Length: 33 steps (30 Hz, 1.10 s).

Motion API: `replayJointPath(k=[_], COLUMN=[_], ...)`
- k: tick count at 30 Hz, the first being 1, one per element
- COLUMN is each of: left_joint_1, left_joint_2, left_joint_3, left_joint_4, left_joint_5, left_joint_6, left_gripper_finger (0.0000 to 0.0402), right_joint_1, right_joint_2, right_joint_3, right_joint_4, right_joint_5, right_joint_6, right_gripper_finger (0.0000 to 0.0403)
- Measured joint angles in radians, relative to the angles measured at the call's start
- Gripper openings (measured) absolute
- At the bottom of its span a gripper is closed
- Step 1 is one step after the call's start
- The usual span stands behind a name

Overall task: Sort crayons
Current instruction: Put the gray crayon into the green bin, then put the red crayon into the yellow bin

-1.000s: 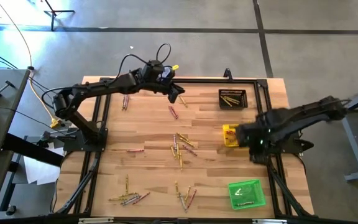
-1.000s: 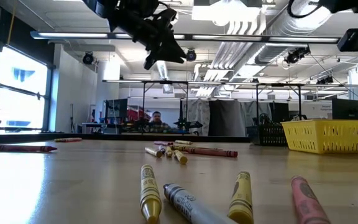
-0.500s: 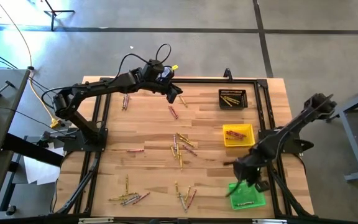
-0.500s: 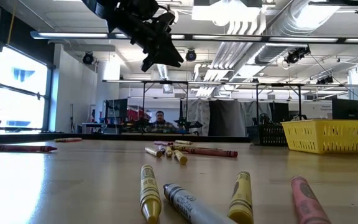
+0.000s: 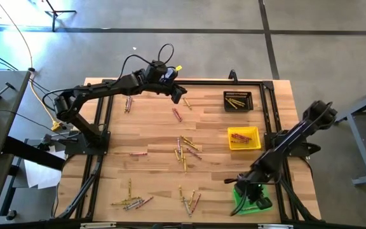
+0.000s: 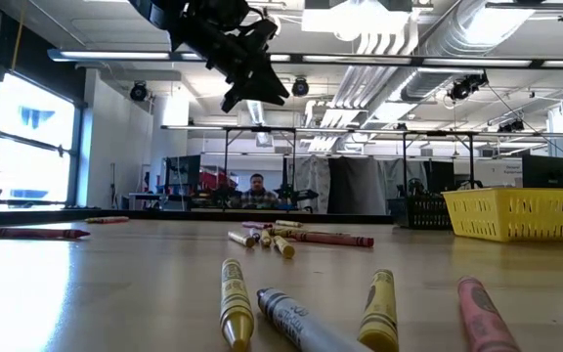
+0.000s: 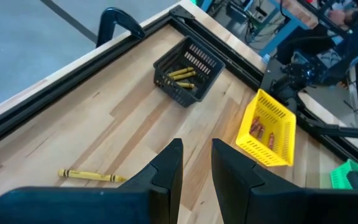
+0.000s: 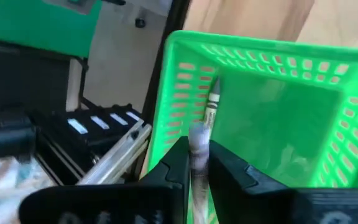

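Over the green tray (image 5: 259, 205), at about five o'clock on the table, the right gripper (image 5: 243, 191) carries a greyish crayon (image 8: 202, 134) between its fingers, tip pointing into the basket. Whether the fingers are clamped on it or just letting go cannot be told from the wrist view. Sorting is partly done: yellow crayons lie in the black tray (image 5: 237, 101) at two o'clock, and red ones in the yellow tray (image 5: 243, 138) at three o'clock. Much is left. A cluster (image 5: 186, 151) lies at table centre, more (image 5: 131, 202) at seven o'clock and (image 5: 189, 200) at six, and singles (image 5: 177, 114) toward twelve, with two (image 5: 128, 104) at eleven. The left gripper (image 5: 185, 102) hangs above the table near twelve o'clock, fingers a little apart and empty, one yellow crayon (image 7: 90, 176) on the wood nearby. Nothing stands between the arms and the loose crayons; the black frame rail (image 5: 269, 114) runs just beside the trays. A person (image 6: 257, 191) sits far behind the table.
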Motion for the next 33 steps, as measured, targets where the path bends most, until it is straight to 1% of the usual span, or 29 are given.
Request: replayJointPath(k=[3, 9, 11, 14, 18, 22, 28, 30, 33], left_joint_1=[-0.002, -0.011, -0.011, -0.011, -0.011, -0.008, 0.012, 0.02, 0.028], left_joint_2=[0.0, 0.0, 0.0, -0.001, -0.013, -0.027, -0.051, -0.065, -0.086], left_joint_3=[0.0, 0.0, 0.0, 0.0, -0.001, -0.001, -0.001, -0.001, -0.001], left_joint_4=[0.0, -0.005, -0.009, -0.022, -0.068, -0.127, -0.219, -0.295, -0.447], left_joint_5=[-0.002, 0.002, 0.038, 0.106, 0.158, 0.159, 0.137, 0.106, 0.045], left_joint_6=[-0.002, -0.002, 0.001, 0.032, 0.078, 0.11, 0.139, 0.152, 0.195], left_gripper_finger=[0.007, 0.007, 0.007, 0.007, 0.007, 0.007, 0.007, 0.007, 0.007], right_joint_1=[0.0, 0.0, -0.001, -0.012, -0.014, -0.016, -0.048, -0.067, -0.106], right_joint_2=[0.024, 0.041, 0.037, 0.003, -0.065, -0.137, -0.218, -0.24, -0.269], right_joint_3=[0.0, 0.0, 0.0, 0.003, 0.003, 0.003, 0.003, 0.003, 0.003], right_joint_4=[0.022, 0.025, 0.028, 0.032, 0.013, -0.039, -0.203, -0.268, -0.358], right_joint_5=[-0.001, -0.003, -0.019, -0.073, -0.105, -0.103, -0.086, -0.068, 0.008], right_joint_6=[0.039, 0.03, 0.017, -0.008, 0.044, 0.055, 0.062, 0.044, -0.002], right_gripper_finger=[0.0045, 0.0051, 0.0048, 0.0036, 0.0014, 0.0001, 0.0002, 0.0002, 0.0002])
